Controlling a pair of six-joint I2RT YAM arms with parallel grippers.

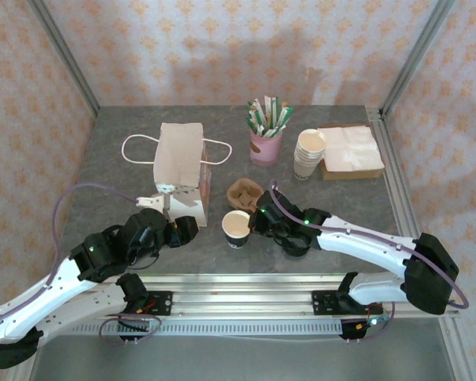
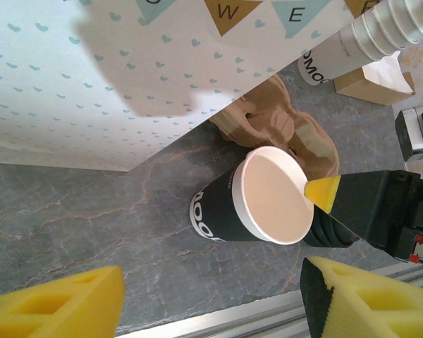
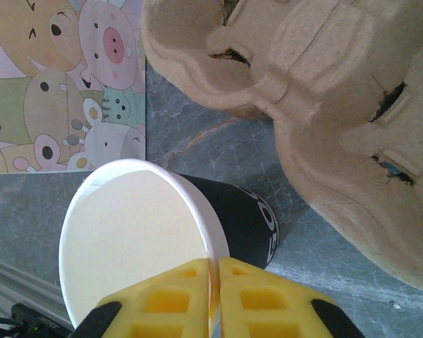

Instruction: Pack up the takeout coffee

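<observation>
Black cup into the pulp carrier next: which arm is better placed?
Right. The right gripper is shut on the rim of the cup, and the carrier sits just beyond the cup. The left gripper stands open and empty, apart from the cup.

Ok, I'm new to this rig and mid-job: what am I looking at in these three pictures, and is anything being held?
You are looking at two robot arms, each ending in a two-finger gripper with yellow pads. The wide picture looks down from above and behind them. The other two come from a camera on each wrist. On the grey table are a paper bag, a brown pulp cup carrier, a pink holder of sachets, a stack of white cups and napkins. The right gripper pinches the rim of an open, lidless coffee cup. The left gripper is open, empty and faces that cup.
</observation>
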